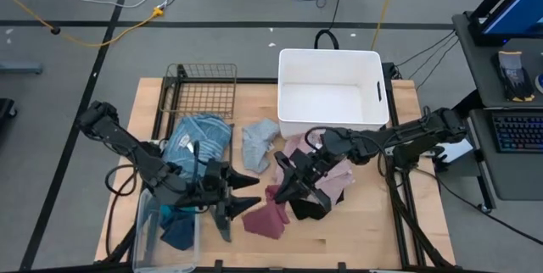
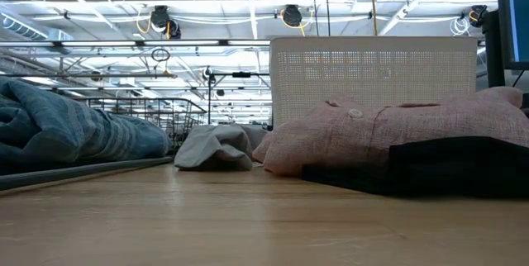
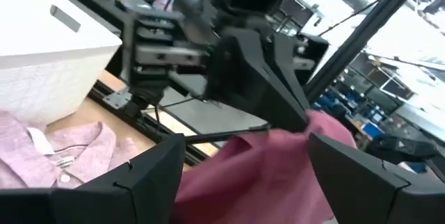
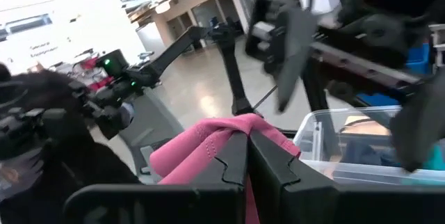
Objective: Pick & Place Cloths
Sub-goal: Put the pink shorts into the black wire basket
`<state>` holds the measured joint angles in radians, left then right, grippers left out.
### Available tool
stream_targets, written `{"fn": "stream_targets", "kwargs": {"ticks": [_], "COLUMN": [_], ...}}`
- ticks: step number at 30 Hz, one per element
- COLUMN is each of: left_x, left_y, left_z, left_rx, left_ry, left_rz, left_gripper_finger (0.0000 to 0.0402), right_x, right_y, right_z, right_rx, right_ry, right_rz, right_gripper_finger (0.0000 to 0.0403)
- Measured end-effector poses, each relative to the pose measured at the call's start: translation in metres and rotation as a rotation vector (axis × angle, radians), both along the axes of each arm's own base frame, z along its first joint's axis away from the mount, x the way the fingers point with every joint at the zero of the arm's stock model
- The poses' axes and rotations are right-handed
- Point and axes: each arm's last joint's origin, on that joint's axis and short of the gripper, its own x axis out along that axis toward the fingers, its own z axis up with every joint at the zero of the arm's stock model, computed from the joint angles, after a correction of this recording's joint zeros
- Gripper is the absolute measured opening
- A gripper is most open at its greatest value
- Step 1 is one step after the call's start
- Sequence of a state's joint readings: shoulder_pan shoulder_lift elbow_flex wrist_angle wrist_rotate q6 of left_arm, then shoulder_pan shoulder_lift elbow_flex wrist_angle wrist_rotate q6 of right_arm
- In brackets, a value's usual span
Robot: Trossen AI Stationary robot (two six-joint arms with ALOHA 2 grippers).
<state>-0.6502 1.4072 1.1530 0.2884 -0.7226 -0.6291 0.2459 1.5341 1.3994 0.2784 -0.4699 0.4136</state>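
Near the front edge of the wooden desk (image 1: 356, 231), the two dark arms meet over a maroon cloth (image 1: 265, 216). The right gripper (image 1: 287, 181) is clenched on a raised fold of it, holding it well above the table, apparently for the left gripper to take hold of too; the right wrist view shows the fingers (image 4: 229, 161) pressed together with pink-red fabric bunched between them. The left gripper (image 1: 239, 197) hangs just to the left of that cloth with its fingers spread and nothing in them; the left wrist view looks between them at the maroon cloth and the other arm's gripper close ahead, as if waiting its turn. At the near left corner a clear plastic bin (image 1: 142, 222) holds a teal piece (image 1: 176, 227). Just beyond the grippers a black piece (image 1: 312, 203) lies partly under a pink shirt (image 1: 299, 147), with a grey-blue piece (image 1: 257, 142) to its left and a blue striped top (image 1: 199, 138) farther left. At the far side stand a wire basket (image 1: 202, 91) on the left and a white tub (image 1: 329, 91) on the right, both holding no cloth, so most sorting looks still ahead. The table-level view shows neither gripper but does show how the pink shirt, its button visible, drapes over the black piece, and the tub's perforated wall. Only the overhead view shows the whole layout.
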Motion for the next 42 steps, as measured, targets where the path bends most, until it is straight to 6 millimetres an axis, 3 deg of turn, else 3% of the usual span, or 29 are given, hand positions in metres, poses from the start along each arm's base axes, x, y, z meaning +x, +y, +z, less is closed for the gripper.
{"fn": "stream_targets", "kwargs": {"ticks": [7, 13, 24, 29, 35, 42], "left_x": [0.001, 0.013, 0.036, 0.039, 0.04, 0.038], "left_y": [-0.003, -0.006, -0.002, 0.001, 0.002, -0.002], "left_z": [-0.001, -0.015, -0.036, -0.035, -0.034, -0.034], "left_rx": [0.057, 0.083, -0.007, -0.035, -0.055, -0.127], "left_ry": [0.004, 0.043, 0.1, 0.096, 0.096, 0.104], "left_rz": [-0.095, -0.126, -0.251, -0.284, -0.315, -0.338], "left_gripper_finger": [0.031, 0.031, 0.0302, 0.0217, 0.0033, 0.0005], "right_x": [0.003, 0.004, 0.006, 0.006, 0.006, 0.006], "right_y": [-0.01, -0.017, -0.022, -0.022, -0.023, -0.022], "right_z": [0.0, 0.001, 0.001, 0.002, 0.002, -0.003], "right_rx": [0.036, 0.054, 0.066, 0.065, 0.056, 0.024], "right_ry": [0.027, 0.031, 0.035, 0.034, 0.025, 0.057], "right_rz": [-0.025, -0.044, -0.06, -0.06, -0.088, -0.086], "right_gripper_finger": [0.0, 0.0, 0.0, 0.0, 0.0, 0.0021]}}
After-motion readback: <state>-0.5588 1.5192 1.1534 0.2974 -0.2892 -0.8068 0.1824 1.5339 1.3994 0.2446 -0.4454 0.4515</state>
